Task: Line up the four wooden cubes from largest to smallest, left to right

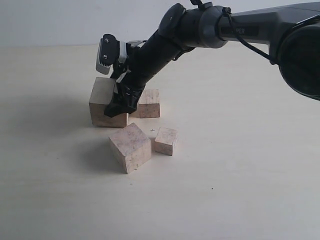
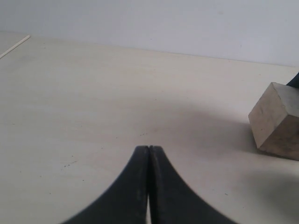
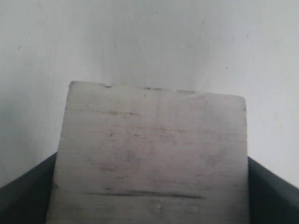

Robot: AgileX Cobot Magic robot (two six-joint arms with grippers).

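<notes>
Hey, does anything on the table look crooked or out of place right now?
Yes. The front cube sits turned corner-on, askew to the largest cube and the rear cube, which sit squarer. The smallest cube lies right beside it. All four are bunched together, not in a row.

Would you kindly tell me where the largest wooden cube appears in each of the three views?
Exterior view: the largest cube sits left of centre, partly behind the right end effector.
Left wrist view: probably the block cut off by the frame's edge.
Right wrist view: it fills the foreground between the black fingers.
Shared landmark: the right end effector at the cube.
</notes>
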